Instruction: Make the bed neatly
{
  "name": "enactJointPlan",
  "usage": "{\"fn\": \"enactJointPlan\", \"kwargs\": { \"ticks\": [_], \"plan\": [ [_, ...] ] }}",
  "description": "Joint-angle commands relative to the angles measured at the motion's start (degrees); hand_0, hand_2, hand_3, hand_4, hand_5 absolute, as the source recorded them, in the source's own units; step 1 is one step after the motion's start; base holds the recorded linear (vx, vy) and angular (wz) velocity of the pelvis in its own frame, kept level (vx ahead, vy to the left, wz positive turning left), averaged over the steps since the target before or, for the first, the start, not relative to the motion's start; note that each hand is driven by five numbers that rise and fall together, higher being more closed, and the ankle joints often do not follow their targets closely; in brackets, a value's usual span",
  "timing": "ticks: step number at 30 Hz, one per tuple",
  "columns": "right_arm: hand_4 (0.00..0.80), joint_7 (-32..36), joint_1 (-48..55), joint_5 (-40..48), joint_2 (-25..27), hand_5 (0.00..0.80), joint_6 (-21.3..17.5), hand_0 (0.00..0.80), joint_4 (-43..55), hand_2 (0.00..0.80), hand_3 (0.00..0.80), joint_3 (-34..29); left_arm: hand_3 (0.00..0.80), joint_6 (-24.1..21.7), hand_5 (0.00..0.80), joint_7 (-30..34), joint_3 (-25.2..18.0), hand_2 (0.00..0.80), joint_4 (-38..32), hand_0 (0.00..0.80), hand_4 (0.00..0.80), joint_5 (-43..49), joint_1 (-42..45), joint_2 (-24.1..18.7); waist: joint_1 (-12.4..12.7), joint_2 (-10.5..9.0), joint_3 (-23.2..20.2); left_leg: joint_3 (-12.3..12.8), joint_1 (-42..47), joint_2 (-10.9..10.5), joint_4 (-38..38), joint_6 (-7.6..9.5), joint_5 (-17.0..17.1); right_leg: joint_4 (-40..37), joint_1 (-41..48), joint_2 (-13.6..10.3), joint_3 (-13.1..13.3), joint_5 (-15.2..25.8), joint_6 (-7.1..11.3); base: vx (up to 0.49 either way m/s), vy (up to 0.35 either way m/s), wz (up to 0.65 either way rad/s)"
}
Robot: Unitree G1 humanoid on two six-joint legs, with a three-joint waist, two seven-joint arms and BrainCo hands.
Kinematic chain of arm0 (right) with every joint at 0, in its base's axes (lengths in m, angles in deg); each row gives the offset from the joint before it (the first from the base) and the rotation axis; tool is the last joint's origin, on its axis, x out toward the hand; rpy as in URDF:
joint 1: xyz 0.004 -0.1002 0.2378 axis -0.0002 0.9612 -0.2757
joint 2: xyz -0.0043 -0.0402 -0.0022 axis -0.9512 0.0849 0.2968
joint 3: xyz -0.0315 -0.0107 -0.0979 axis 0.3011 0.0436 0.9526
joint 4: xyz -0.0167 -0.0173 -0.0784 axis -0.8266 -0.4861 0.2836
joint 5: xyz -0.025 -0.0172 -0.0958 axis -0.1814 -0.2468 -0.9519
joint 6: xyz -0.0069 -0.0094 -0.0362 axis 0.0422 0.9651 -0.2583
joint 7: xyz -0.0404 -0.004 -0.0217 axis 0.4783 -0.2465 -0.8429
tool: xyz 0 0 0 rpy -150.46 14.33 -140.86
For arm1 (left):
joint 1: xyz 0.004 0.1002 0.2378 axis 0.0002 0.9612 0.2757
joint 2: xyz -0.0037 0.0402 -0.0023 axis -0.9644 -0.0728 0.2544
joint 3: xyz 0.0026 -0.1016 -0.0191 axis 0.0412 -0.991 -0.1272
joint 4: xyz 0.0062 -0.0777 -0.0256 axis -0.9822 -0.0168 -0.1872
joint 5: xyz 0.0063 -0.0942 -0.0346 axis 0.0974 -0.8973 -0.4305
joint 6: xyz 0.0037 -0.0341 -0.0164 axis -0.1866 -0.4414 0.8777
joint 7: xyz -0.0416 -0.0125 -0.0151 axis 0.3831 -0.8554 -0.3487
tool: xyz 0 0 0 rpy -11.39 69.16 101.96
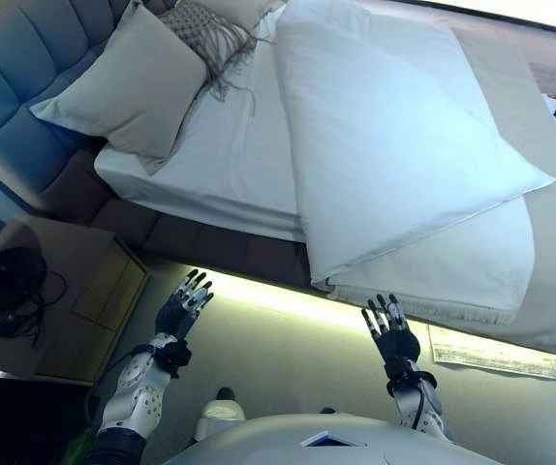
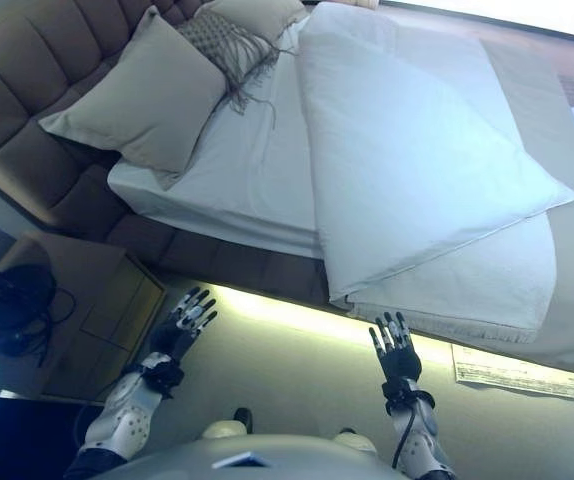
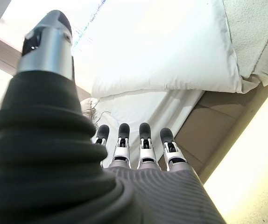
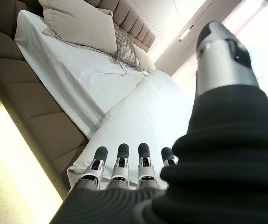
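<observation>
**Still at the reach: duvet not yet gripped**

Both hands, left hand [image 1: 183, 308] and right hand [image 1: 392, 336], hover spread and empty beside the bed [image 1: 230, 247]. Folded-back white duvet [image 1: 394, 145] lies diagonally; next, grasp its near edge.

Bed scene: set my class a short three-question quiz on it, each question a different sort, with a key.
1. True or false: the duvet covers the whole white sheet.
2. Which hand holds the duvet: A left hand, B right hand, C neither?
3. Fill in: the fringed cushion lies beside the large ___.

Key: 1 false, it is folded back off the sheet; 2 C, both are open short of the bed; 3 pillow.
</observation>
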Motion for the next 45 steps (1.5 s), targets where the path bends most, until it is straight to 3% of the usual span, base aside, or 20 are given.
{"fn": "enactJointPlan", "kwargs": {
  "ticks": [1,11,17,21,30,32,34,36,37,39,40,42,43,45],
  "plan": [
    [0.000,1.81,-1.08,0.81,1.57,0.000,-2.44,0.000,2.87,0.000,0.000,-0.93,0.000,-2.17,0.000,1.85,0.12,0.000,-1.93,0.000,0.000,-0.26,-1.80,-1.11,-0.32,0.60,-0.81,6.58,1.15,0.72,0.42,1.68,-1.31,0.24,-2.06,1.21,0.10,1.91,0.40,0.000,0.000,0.00],
    [0.000,1.24,-0.83,-1.19,2.29,0.000,-0.57,0.000,2.80,0.000,0.000,-1.51,0.000,-3.09,0.000,2.24,-0.73,0.000,-1.98,0.000,0.000,-0.08,-0.51,-1.00,-0.46,0.18,-0.69,6.58,1.75,0.74,1.59,1.57,-2.19,0.01,-2.32,2.08,1.09,2.03,0.04,0.000,0.000,0.00],
    [0.000,1.52,-1.38,-3.76,3.95,0.000,3.38,0.000,2.06,0.000,0.000,-1.01,0.000,-4.54,0.000,0.81,-2.82,0.000,-3.28,0.000,0.000,0.86,3.07,-0.68,0.52,-0.65,-0.12,1.89,-0.44,-1.07,7.22,2.38,-5.02,-0.05,-3.27,2.95,6.27,2.36,-0.79,0.048,0.019,-0.16],
    [0.000,2.65,-0.16,-2.88,4.13,0.000,2.72,0.000,2.90,0.000,0.000,-2.04,0.000,-3.34,0.000,1.04,-2.80,0.000,-4.85,0.000,0.000,-0.29,3.70,-0.92,-1.00,-0.06,0.22,4.84,0.18,-0.42,5.15,2.63,-4.03,0.57,-3.90,2.20,6.10,2.62,-0.41,0.036,0.137,-0.26],
    [0.000,4.61,-0.02,-3.59,2.69,0.000,3.69,0.000,3.44,0.000,0.000,-3.13,0.000,-3.93,0.000,0.07,-1.07,0.000,-4.76,0.000,0.000,-1.17,2.34,-2.18,-3.11,0.24,1.89,6.19,2.39,-2.66,6.27,5.22,-6.58,6.53,-5.53,-2.32,7.74,1.67,1.88,0.040,0.150,-0.05],
    [0.000,4.44,-0.31,-2.88,2.15,0.000,3.57,0.000,3.51,0.000,0.000,-3.38,0.000,-2.84,0.000,-1.37,-0.73,0.000,-3.62,0.000,0.000,-0.25,2.12,-2.60,-3.26,0.42,1.97,6.14,2.34,-4.14,6.77,6.75,-7.01,11.62,-7.11,-4.82,8.61,3.26,2.37,0.015,0.214,-0.09],
    [0.000,3.30,-0.92,-2.20,1.07,0.000,2.04,0.000,3.52,0.000,0.000,-3.59,0.000,-2.22,0.000,-0.54,0.29,0.000,-1.20,0.000,0.000,0.87,0.17,-3.02,-3.41,1.02,2.60,4.72,1.58,-6.70,8.44,9.56,-8.18,22.61,-11.25,-8.07,10.35,5.82,2.00,-0.003,0.270,-0.10],
    [0.000,1.53,-0.56,-1.14,0.43,0.000,-0.30,0.000,3.93,0.000,0.000,-3.51,0.000,-1.50,0.000,1.45,1.62,0.000,1.10,0.000,0.000,2.93,-2.33,-3.46,-3.38,2.86,3.37,2.59,0.91,-8.60,10.24,11.62,-8.71,34.90,-15.83,-9.31,11.78,7.26,-0.01,0.082,0.345,0.31],
    [0.000,0.64,-0.32,-0.48,0.44,0.000,-1.41,0.000,3.85,0.000,0.000,-3.27,0.000,-1.18,0.000,3.17,2.16,0.000,2.29,0.000,0.000,3.39,-3.45,-3.64,-3.43,3.48,3.95,1.16,1.83,-9.77,11.04,12.14,-10.33,40.94,-17.83,-9.79,12.97,7.15,0.73,0.146,0.274,0.65],
    [0.000,-0.34,-0.09,0.13,0.45,0.000,-2.98,0.000,3.94,0.000,0.000,-2.86,0.000,0.19,0.000,4.86,2.57,0.000,2.06,0.000,0.000,4.11,-4.48,-4.14,-3.11,4.37,4.69,0.34,2.09,-10.79,12.57,12.77,-11.19,45.70,-20.19,-10.41,12.61,8.23,0.94,0.134,0.179,0.74],
    [0.000,-0.05,-0.07,0.25,0.43,0.000,-3.16,0.000,3.91,0.000,0.000,-2.74,0.000,0.40,0.000,5.08,2.52,0.000,1.85,0.000,0.000,4.29,-4.58,-4.27,-3.04,4.40,4.79,0.23,2.09,-10.99,12.86,12.84,-11.41,46.04,-20.61,-10.54,12.58,8.52,1.10,0.178,0.094,0.67],
    [0.000,0.39,0.08,0.33,0.37,0.000,-3.13,0.000,4.41,0.000,0.000,-2.25,0.000,1.08,0.000,4.52,1.81,0.000,0.04,0.000,0.000,4.47,-4.20,-4.79,-2.76,3.95,5.09,0.03,3.06,-11.35,13.29,12.33,-12.59,39.68,-20.60,-10.43,10.17,9.20,1.74,0.174,-0.067,0.27],
    [0.000,0.88,-0.26,0.07,0.24,0.000,-2.67,0.000,4.19,0.000,0.000,-2.53,0.000,1.26,0.000,3.80,1.28,0.000,-0.66,0.000,0.000,3.81,-4.04,-4.94,-2.87,3.40,5.11,0.55,2.67,-11.49,13.56,12.00,-11.99,34.15,-20.00,-10.20,8.22,10.53,0.77,0.188,-0.164,0.00],
    [0.000,1.30,-1.90,-0.30,0.03,0.000,-1.74,0.000,2.91,0.000,0.000,-2.95,0.000,0.96,0.000,2.91,0.55,0.000,-1.07,0.000,0.000,2.77,-3.86,-5.05,-3.32,2.18,5.19,-0.43,3.98,-11.89,14.31,10.74,-14.73,20.24,-19.08,-9.36,7.56,11.30,2.56,0.316,-0.227,-0.03]
  ]
}}
